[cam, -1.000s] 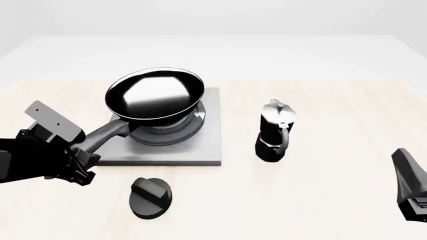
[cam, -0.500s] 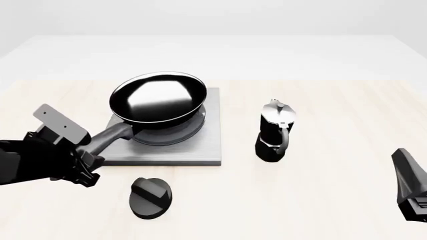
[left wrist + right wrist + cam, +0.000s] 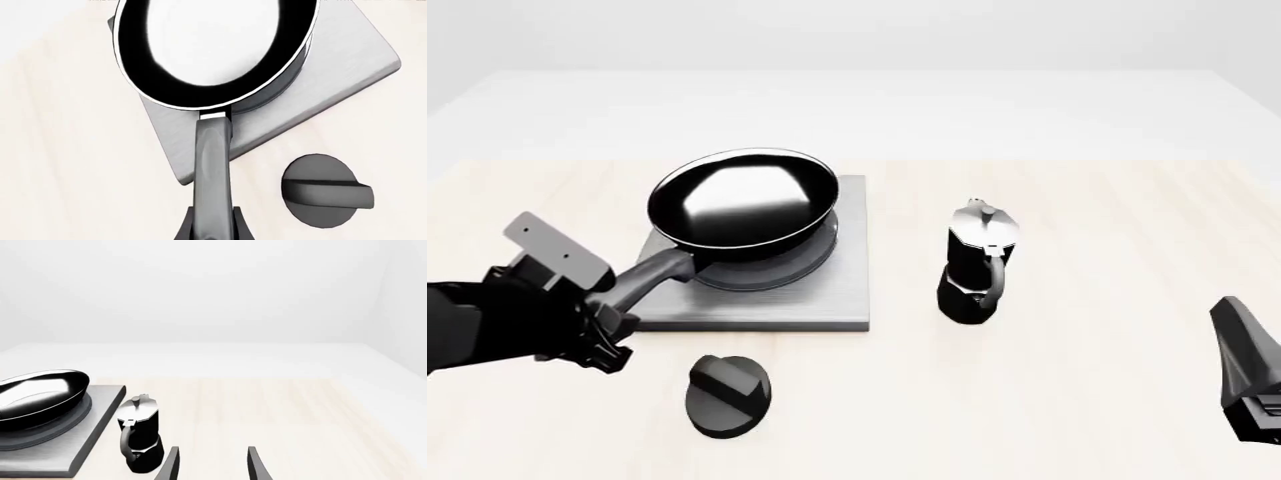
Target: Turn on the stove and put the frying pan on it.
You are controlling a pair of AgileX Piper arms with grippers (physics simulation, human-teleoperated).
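Left gripper (image 3: 607, 325) clamps the pan (image 3: 743, 203) handle at seven o'clock over the stove (image 3: 834, 290): lower it level, centred; right gripper (image 3: 212, 465) idles agape.

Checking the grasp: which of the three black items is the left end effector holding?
The frying pan, gripped by its handle; the moka pot and knob stand untouched.

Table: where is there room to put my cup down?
The table is bare right of the moka pot, up to the right gripper, and behind the stove. It is crowded at front left, where the left gripper, pan and knob sit.
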